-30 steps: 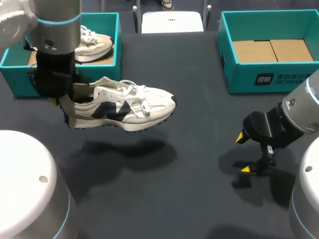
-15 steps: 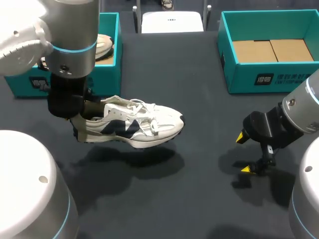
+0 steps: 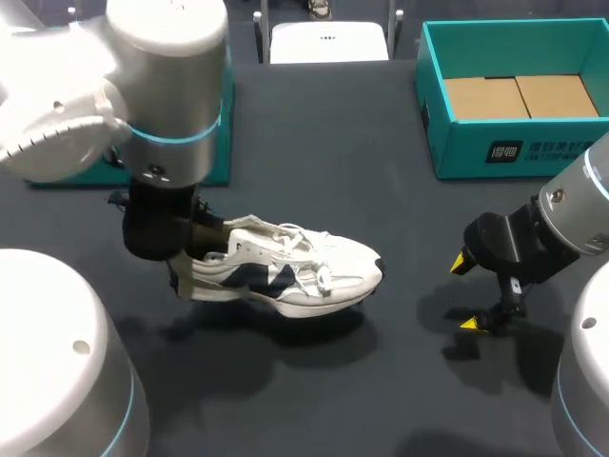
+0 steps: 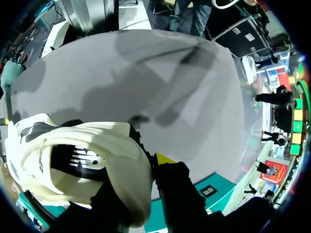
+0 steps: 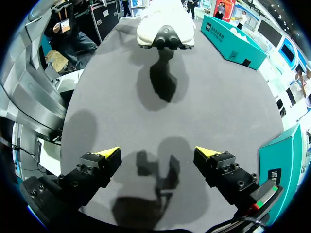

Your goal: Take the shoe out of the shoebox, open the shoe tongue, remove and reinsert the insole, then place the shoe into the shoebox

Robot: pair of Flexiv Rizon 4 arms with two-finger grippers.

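A white sneaker with navy side panels [image 3: 290, 271] hangs low over the dark table [image 3: 314, 162], toe pointing right. My left gripper [image 3: 181, 268] is shut on its heel collar. In the left wrist view the heel [image 4: 73, 160] fills the space at the fingers and one yellow fingertip [image 4: 165, 159] shows beside it. My right gripper [image 3: 476, 291] stands open near the table's right front, nothing between its fingers [image 5: 158, 154]. From there the sneaker [image 5: 163, 29] shows ahead, toe toward the gripper. The left teal shoebox [image 3: 225, 133] is mostly hidden behind my left arm.
A second teal shoebox [image 3: 447, 143] with a cardboard bottom stands at the back right, close to my right arm [image 5: 282, 160]. The left shoebox's side [image 5: 231, 41] shows beyond the sneaker. Bare dark tabletop lies between the sneaker and the right gripper.
My left arm has carried the sneaker from beside the left shoebox toward the table's front and right, and lower. The right arm has not moved.
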